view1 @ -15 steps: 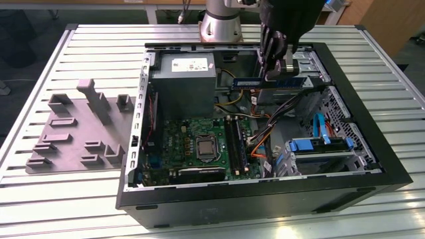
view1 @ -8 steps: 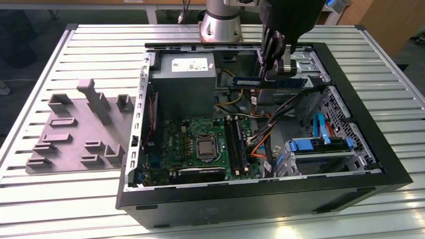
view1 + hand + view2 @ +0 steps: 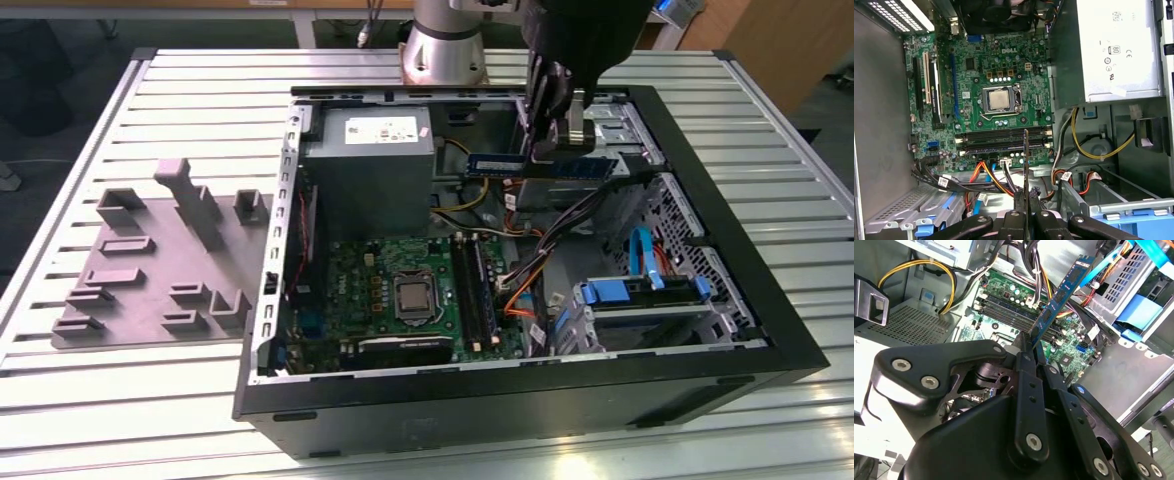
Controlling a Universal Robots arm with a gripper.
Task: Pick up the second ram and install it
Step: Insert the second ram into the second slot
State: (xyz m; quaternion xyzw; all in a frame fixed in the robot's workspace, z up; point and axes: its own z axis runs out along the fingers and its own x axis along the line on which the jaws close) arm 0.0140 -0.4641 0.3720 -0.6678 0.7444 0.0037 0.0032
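Open case (image 3: pixel 747 330) lay on its side on a slatted table (image 3: pixel 187 390), with a grey foam tray (image 3: pixel 147 270) beside it toward the exterior view's left. Inside the case: a green motherboard (image 3: pixel 979 85) with a bare processor (image 3: pixel 999 99) in its socket, black ram slots (image 3: pixel 1004 137) just beside the processor, a grey power supply (image 3: pixel 376 170), blue drive brackets (image 3: pixel 641 295), and bundles of yellow, orange and black cables (image 3: pixel 989 180).

Gripper (image 3: pixel 1033 347) hung over the far part of the case, jaws clamped together on the second ram (image 3: pixel 1061 295) — held near its middle, both ends sticking out free. In the exterior view seen as a blue strip (image 3: pixel 541 165) lying level, above the case floor, between the power supply and the drive cage, touching nothing but the fingers (image 3: pixel 574 120). In the first wrist view seen edge-on as a thin dark line (image 3: pixel 1026 165) between the fingers (image 3: pixel 1011 220), crosswise to the slots and well apart from them — not seated. One slot already filled, it seemed; hard to tell for sure.
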